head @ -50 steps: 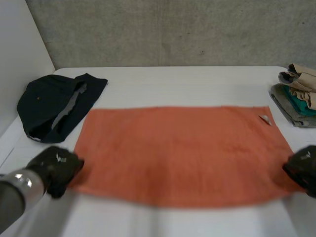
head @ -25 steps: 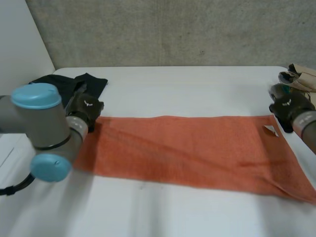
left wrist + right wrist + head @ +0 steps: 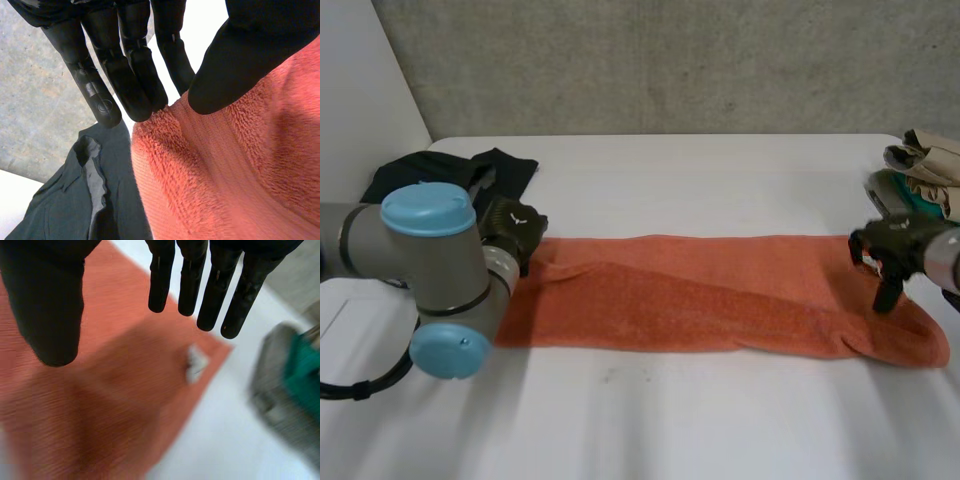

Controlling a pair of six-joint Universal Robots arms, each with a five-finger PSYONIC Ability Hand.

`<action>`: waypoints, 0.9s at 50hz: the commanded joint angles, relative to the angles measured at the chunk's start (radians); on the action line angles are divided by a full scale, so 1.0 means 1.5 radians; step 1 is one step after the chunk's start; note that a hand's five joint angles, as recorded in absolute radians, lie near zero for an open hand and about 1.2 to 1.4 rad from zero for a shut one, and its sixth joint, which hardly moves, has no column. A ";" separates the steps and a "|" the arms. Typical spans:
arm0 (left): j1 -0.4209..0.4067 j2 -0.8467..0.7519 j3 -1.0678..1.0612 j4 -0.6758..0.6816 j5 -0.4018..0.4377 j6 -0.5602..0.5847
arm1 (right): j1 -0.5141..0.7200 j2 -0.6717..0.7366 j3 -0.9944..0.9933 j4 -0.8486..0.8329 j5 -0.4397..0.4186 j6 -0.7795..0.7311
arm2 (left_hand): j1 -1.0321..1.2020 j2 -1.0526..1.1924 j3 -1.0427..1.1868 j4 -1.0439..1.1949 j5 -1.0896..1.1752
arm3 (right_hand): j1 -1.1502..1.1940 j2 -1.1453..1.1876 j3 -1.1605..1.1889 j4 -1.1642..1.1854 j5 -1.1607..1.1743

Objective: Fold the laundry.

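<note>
Free table (image 3: 700,180) beyond the towel (image 3: 720,290), between dark garment (image 3: 505,168) and folded stack (image 3: 920,185).

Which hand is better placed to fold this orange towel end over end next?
Probably left. The left hand pinches one end of the orange towel, while the right hand hovers open above the other end, holding nothing.
</note>
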State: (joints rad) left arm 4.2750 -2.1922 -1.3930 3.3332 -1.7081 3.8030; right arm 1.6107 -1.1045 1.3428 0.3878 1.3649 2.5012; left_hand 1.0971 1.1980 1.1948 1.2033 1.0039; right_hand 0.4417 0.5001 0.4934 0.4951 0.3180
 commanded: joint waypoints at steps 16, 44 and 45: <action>0.008 0.097 -0.101 -0.001 0.035 -0.002 | -0.106 -0.012 0.186 -0.067 -0.066 -0.085 | 0.199 0.132 0.134 0.129 0.145 | 0.153 0.114 0.119 0.118 0.119; 0.021 0.104 -0.081 0.002 0.049 0.000 | -0.107 -0.054 0.111 -0.095 -0.065 -0.075 | 0.199 0.132 0.134 0.129 0.145 | 0.244 0.205 0.209 0.208 0.210; 0.021 0.104 -0.081 0.002 0.049 0.000 | -0.107 -0.049 0.108 -0.089 -0.066 -0.076 | 0.199 0.132 0.134 0.129 0.145 | 0.248 0.209 0.213 0.212 0.214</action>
State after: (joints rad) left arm 4.3088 -2.0357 -1.5053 3.3366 -1.6374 3.8028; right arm 1.4483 -1.2059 1.5164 0.2152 1.2640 2.3904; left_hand 1.0971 1.1991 1.1948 1.2033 1.0039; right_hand 0.6273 0.7307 0.7179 0.7176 0.5493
